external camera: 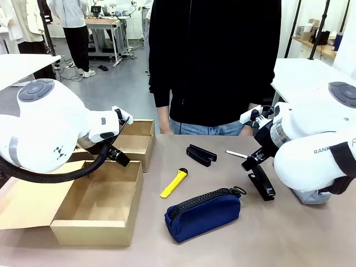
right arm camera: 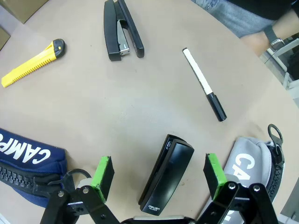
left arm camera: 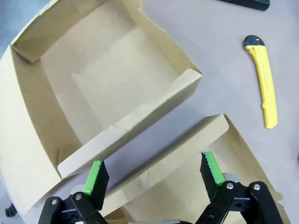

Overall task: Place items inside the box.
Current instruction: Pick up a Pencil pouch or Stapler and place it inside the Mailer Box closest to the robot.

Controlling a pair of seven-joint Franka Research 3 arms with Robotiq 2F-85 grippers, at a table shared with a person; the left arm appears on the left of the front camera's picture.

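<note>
My left gripper stands open over the gap between two cardboard boxes, holding nothing. The box, the larger one, lies just below it with its lid flap open to the left. On the brown table lie the yellow utility knife, black stapler, white pen and navy "CAMPUS" pouch. My right gripper is open above a second black stapler, which lies on the table between its fingers.
A smaller open cardboard box sits just behind the larger one. A grey pouch lies under my right arm. A person in black stands at the far edge, a hand with a watch close to the pen.
</note>
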